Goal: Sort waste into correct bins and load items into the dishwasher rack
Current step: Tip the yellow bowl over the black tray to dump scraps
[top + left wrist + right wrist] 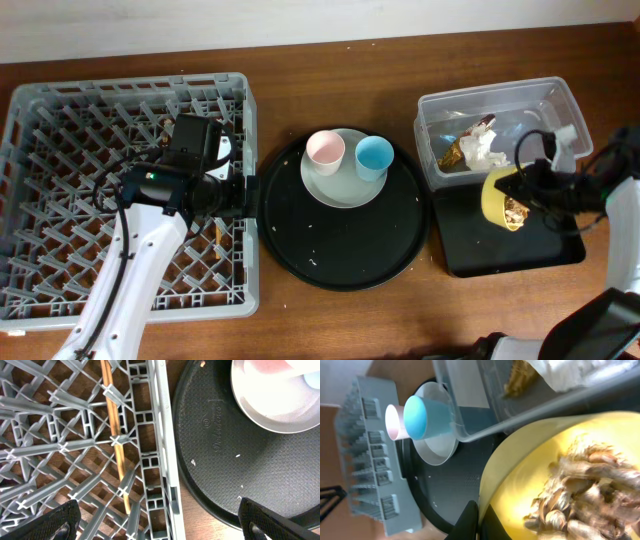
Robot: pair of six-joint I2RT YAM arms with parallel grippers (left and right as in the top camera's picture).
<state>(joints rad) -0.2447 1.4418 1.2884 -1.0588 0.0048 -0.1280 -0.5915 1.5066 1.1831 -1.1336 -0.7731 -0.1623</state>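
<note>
My right gripper [522, 183] [481, 519] is shut on the rim of the yellow bowl [494, 196] [535, 465]. It holds the bowl tilted over the shallow black bin [520, 250], with brown food scraps [515, 212] [585, 495] still inside. The clear tub [560, 100] [485, 400] holds the white napkin [483, 148] and the gold wrapper [452, 155] [520, 377]. The pink cup [325, 150] [395, 422] and blue cup [374, 156] [427, 415] stand on the plate [340, 188] [270, 407]. My left gripper [240, 190] [160, 525] is open over the right rim of the dishwasher rack [60, 120] [165, 435]. Chopsticks [115, 435] lie in the rack.
A big round black tray [345, 250] [225, 460] sits between the rack and the bins and carries the plate. Bare wooden table shows along the front and back edges.
</note>
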